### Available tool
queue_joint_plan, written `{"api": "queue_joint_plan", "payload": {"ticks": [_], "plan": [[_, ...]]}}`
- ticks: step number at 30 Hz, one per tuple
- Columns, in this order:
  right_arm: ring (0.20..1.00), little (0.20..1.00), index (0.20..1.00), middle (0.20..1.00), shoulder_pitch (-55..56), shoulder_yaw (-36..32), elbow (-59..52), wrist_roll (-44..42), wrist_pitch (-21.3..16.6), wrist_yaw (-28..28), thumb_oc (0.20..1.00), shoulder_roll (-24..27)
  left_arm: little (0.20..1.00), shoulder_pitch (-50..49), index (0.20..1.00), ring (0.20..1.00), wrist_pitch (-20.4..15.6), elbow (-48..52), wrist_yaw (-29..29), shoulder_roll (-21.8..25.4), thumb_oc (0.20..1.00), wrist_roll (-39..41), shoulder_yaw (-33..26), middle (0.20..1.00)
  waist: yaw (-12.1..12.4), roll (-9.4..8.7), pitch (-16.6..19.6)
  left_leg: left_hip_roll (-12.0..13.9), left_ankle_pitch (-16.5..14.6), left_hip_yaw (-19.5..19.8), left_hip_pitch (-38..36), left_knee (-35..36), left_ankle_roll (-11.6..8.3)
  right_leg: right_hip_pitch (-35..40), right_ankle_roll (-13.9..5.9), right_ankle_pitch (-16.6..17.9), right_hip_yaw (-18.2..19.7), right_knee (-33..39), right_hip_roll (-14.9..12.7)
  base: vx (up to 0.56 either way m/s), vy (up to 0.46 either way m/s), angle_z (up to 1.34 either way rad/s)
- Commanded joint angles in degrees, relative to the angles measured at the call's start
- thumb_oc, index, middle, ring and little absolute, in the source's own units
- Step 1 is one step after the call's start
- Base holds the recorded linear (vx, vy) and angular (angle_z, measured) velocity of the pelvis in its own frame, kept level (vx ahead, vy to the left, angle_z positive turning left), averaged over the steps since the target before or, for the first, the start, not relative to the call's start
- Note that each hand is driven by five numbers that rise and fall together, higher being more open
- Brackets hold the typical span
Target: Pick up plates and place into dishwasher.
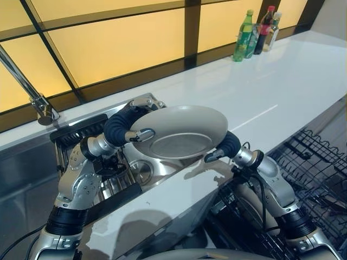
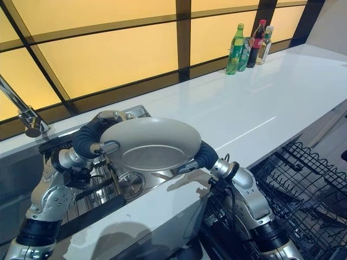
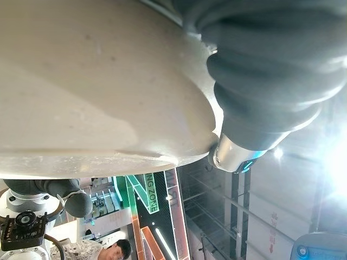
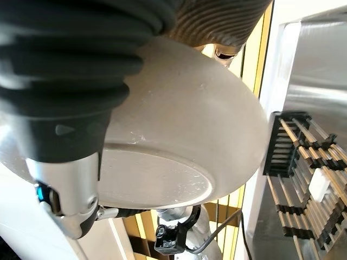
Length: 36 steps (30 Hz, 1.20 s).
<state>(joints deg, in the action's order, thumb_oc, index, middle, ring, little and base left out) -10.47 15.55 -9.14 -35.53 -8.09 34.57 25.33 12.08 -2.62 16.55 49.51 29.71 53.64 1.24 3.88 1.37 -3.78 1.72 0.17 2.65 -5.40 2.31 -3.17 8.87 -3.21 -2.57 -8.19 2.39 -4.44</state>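
Note:
A large grey plate [image 1: 181, 130] hangs tilted above the sink, between both hands. My left hand [image 1: 122, 125] grips its left rim, with the thumb hooked over the edge onto the underside. At the right rim, my right hand [image 1: 227, 146] is open, its thumb below the near edge and its fingers behind the plate. The left wrist view has the plate's underside [image 3: 92, 81] pressed against the left hand [image 3: 265, 70]. Seen from the right wrist, the plate's base ring [image 4: 179, 141] sits just past the right hand [image 4: 65, 108].
Below the plate lies a steel sink [image 1: 142, 172] with a black slatted drying rack [image 1: 81, 132] and a faucet [image 1: 32, 95] at its left. The white counter [image 1: 260, 97] runs right to several bottles [image 1: 255, 33]. The black wire dishwasher rack [image 2: 303, 184] stands open at lower right.

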Motion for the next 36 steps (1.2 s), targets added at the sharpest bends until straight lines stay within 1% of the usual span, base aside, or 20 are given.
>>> {"api": "queue_joint_plan", "payload": {"ticks": [1,6,9,22,23,24,25,27,28,30,31,33,34,35,36], "plan": [[0.2,0.2,0.2,0.2,-3.65,0.3,-6.59,-5.2,-4.95,-0.06,0.2,-2.67,0.2,3.54,0.2,0.2,-0.94,-2.19,-0.26,-0.5,0.2,1.75,1.49,0.2,0.06,-0.51,4.89,0.81,-0.02,0.25,4.07,-0.61,0.09,-4.0,-0.99,-4.54,-0.66,-8.47,-0.63,0.0,0.0,0.0],[0.2,0.2,0.2,0.2,-3.24,-0.67,-6.95,-8.53,-6.34,-1.09,0.2,-5.4,0.2,3.59,0.2,0.2,-1.08,-2.23,-0.56,-1.41,0.2,1.13,1.44,0.2,-0.14,-0.2,4.87,0.75,-0.13,0.11,3.97,-0.59,0.18,-4.05,-0.99,-4.56,-0.65,-8.5,-0.69,0.0,0.0,0.0],[0.2,0.2,0.2,0.2,-2.65,-1.0,-7.2,-8.78,-7.07,-2.18,0.2,-6.39,0.2,3.42,0.2,0.2,-1.14,-2.48,-0.26,-1.63,0.2,1.05,1.12,0.2,-0.24,-0.04,4.85,0.78,-0.09,-0.05,3.98,-0.62,0.18,-4.03,-1.03,-4.5,-0.64,-8.45,-0.72,0.0,0.0,0.0],[0.2,0.2,0.2,0.2,-1.12,-1.96,-7.3,-9.05,-7.59,-4.13,0.2,-7.07,0.2,3.47,0.2,0.2,-0.85,-1.97,-1.47,-1.65,0.2,1.17,0.72,0.2,-0.73,0.35,4.86,0.87,0.05,-0.23,4.08,-0.8,0.17,-4.33,-0.64,-4.98,-0.64,-9.29,-0.39,0.0,0.0,0.0],[0.2,0.2,0.2,0.2,-1.1,-1.97,-7.33,-8.61,-7.49,-4.64,0.2,-7.01,0.391,3.45,0.391,0.391,-0.79,-2.14,-2.26,-1.64,0.391,1.14,0.57,0.391,-0.75,0.37,4.84,0.87,0.07,-0.22,4.13,-0.85,0.13,-4.38,-0.6,-5.02,-0.65,-9.36,-0.38,0.0,0.0,0.0],[0.2,0.2,0.2,0.2,-1.07,-2.02,-7.25,-8.43,-7.5,-4.8,0.2,-6.92,0.671,3.45,0.671,0.671,-0.78,-2.23,-2.8,-1.6,0.671,1.15,0.46,0.671,-0.75,0.37,4.84,0.86,0.08,-0.2,4.16,-0.89,0.12,-4.4,-0.58,-5.02,-0.67,-9.4,-0.38,0.0,0.0,0.0],[0.2,0.2,0.2,0.2,-1.02,-2.14,-6.94,-7.78,-7.71,-5.21,0.2,-6.7,1.0,3.48,1.0,1.0,-1.11,-2.53,-4.55,-1.6,1.0,1.04,0.26,1.0,-0.74,0.38,4.84,0.83,0.09,-0.14,4.15,-0.92,0.14,-4.39,-0.52,-5.03,-0.68,-9.43,-0.38,0.0,0.0,0.0],[0.2,0.2,0.2,0.2,-1.02,-2.52,-6.49,-7.61,-7.92,-5.82,0.2,-6.23,1.0,3.48,1.0,1.0,-3.08,-3.17,-7.55,-1.35,1.0,1.19,-0.32,1.0,-0.73,0.34,4.89,0.82,0.17,-0.12,4.2,-0.91,0.06,-4.31,-0.52,-5.0,-0.67,-9.33,-0.39,0.0,0.0,0.0],[0.2,0.2,0.2,0.2,-1.01,-2.61,-6.4,-7.64,-7.95,-5.91,0.2,-6.15,1.0,3.49,1.0,1.0,-3.47,-3.27,-8.39,-1.3,1.0,1.3,-0.42,1.0,-0.73,0.33,4.91,0.81,0.17,-0.11,4.21,-0.92,0.05,-4.3,-0.53,-5.0,-0.67,-9.31,-0.4,0.0,0.0,0.0],[0.2,0.2,0.2,0.2,-0.57,-3.5,-6.01,-6.9,-8.27,-6.49,0.2,-6.13,1.0,3.21,1.0,1.0,-5.82,-4.11,-12.41,-1.86,1.0,1.18,-2.09,1.0,-0.69,0.19,5.07,0.78,0.26,0.08,4.3,-0.78,0.06,-4.28,-0.39,-5.02,-0.55,-9.13,-0.29,0.0,0.0,0.0],[0.2,0.2,0.2,0.2,-0.25,-4.06,-5.98,-6.46,-8.37,-6.96,0.2,-5.96,1.0,2.85,1.0,1.0,-7.7,-4.41,-14.4,-1.95,1.0,1.13,-3.13,1.0,-0.65,0.14,5.1,0.77,0.37,0.11,4.39,-0.74,0.05,-4.28,-0.3,-5.05,-0.52,-9.1,-0.18,0.0,0.0,0.0],[0.2,0.2,0.2,0.2,0.36,-5.19,-6.11,-5.58,-8.36,-7.07,0.2,-5.92,1.0,2.03,1.0,1.0,-9.94,-4.41,-16.34,-2.54,1.0,1.2,-4.69,1.0,-0.65,0.07,5.05,0.82,0.59,0.23,4.55,-0.64,-0.05,-4.35,-0.19,-5.09,-0.53,-9.17,-0.03,0.0,0.0,0.0],[0.2,0.2,0.2,0.2,0.37,-5.19,-6.13,-5.57,-8.35,-7.08,0.2,-5.92,1.0,2.01,1.0,1.0,-9.94,-4.4,-16.36,-2.55,1.0,1.19,-4.68,1.0,-0.66,0.08,5.07,0.82,0.6,0.24,4.56,-0.64,-0.06,-4.36,-0.19,-5.09,-0.53,-9.18,-0.03,0.0,0.0,0.0],[0.2,0.2,0.2,0.2,0.99,-6.37,-6.0,-4.23,-8.65,-7.38,0.2,-5.37,1.0,1.61,1.0,1.0,-11.27,-4.11,-17.64,-3.0,1.0,2.75,-6.08,1.0,-0.62,-0.06,5.11,0.85,0.71,0.28,4.71,-0.59,-0.12,-4.37,-0.11,-5.15,-0.58,-9.15,0.04,0.0,0.0,0.0],[0.2,0.2,0.2,0.2,1.1,-6.63,-5.93,-4.02,-8.73,-7.42,0.2,-5.26,1.0,1.49,1.0,1.0,-11.49,-4.02,-17.77,-3.19,1.0,3.32,-6.39,1.0,-0.63,-0.08,5.14,0.85,0.72,0.32,4.78,-0.62,-0.14,-4.4,-0.08,-5.17,-0.57,-9.15,0.05,0.0,0.0,0.0]]}}
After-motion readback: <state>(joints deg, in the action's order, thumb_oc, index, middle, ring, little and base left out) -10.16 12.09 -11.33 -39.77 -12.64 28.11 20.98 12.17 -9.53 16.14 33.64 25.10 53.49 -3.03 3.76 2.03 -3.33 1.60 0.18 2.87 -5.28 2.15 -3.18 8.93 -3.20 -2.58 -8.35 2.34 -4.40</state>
